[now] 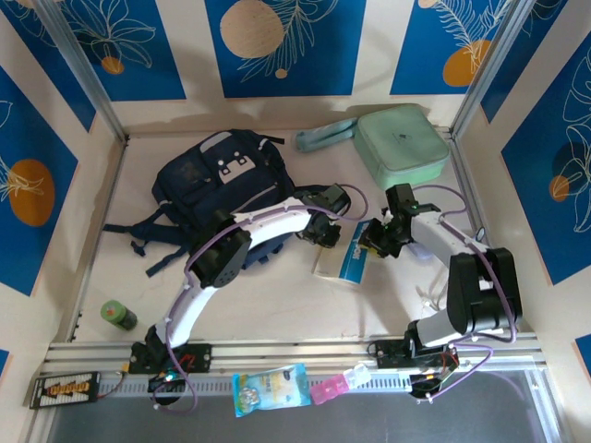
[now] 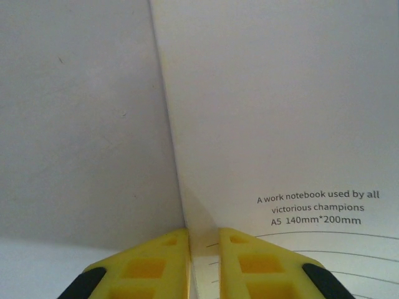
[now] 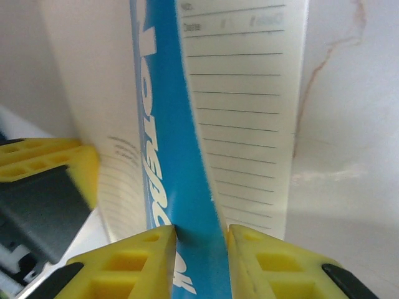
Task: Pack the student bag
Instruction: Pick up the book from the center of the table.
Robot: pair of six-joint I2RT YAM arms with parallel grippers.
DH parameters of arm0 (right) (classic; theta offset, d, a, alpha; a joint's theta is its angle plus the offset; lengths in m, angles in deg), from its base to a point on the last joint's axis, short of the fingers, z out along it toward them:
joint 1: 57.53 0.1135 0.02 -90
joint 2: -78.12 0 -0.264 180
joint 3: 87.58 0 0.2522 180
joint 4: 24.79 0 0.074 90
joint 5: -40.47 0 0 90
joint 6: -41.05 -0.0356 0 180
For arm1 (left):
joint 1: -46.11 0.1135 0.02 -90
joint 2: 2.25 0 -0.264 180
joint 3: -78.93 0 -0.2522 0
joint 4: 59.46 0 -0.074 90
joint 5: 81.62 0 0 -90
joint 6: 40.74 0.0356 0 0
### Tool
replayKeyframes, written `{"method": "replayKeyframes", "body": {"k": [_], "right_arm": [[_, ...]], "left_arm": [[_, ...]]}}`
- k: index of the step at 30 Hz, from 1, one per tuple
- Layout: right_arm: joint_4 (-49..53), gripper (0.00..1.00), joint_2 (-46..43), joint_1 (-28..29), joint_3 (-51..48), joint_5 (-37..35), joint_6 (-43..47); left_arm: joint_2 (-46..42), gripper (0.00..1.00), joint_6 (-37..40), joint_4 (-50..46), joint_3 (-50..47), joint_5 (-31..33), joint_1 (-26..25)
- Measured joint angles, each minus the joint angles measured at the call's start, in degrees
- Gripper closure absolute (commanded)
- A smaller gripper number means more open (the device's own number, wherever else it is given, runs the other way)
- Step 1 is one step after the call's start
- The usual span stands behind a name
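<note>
The left gripper (image 2: pixel 204 249) and right gripper (image 3: pixel 201 240) both pinch the notebook (image 1: pixel 351 259) mid-frame; next, I think, lift it to the bag (image 1: pixel 217 180), upper left.

camera layout: one fixed overhead view, two wrist views
top external looks down from above and behind the arm bases, taking in the whole table (image 1: pixel 277 305) from afar; left wrist looks along the left gripper (image 2: pixel 204 240), very close to the notebook (image 2: pixel 280 124); right wrist looks along the right gripper (image 3: pixel 201 233), equally close; all three views share that notebook, the two wrist views meeting it from different sides
</note>
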Motion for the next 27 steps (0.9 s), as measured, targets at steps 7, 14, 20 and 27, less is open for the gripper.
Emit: {"method": "replayKeyframes", "body": {"k": [7, 14, 20, 27], "right_arm": [[-5.8, 0.71, -3.5, -1.5, -4.2, 7.8, 0.0], [-7.9, 0.73, -3.0, -1.7, -4.4, 10.0, 0.2], [-7.9, 0.86, -2.0, -1.7, -4.4, 8.4, 0.2], [-7.8, 1.0, -2.7, -1.7, -4.4, 6.8, 0.4]], "left_arm": [[0.1, 0.84, -0.4, 0.0, 0.0, -2.5, 1.0], [0.1, 0.84, -0.9, 0.1, 0.0, -3.6, 1.4], [0.1, 0.82, -0.9, 0.1, 0.0, -4.5, 1.7], [-0.8, 0.59, -1.2, 0.6, -0.1, -9.1, 3.3]]}}
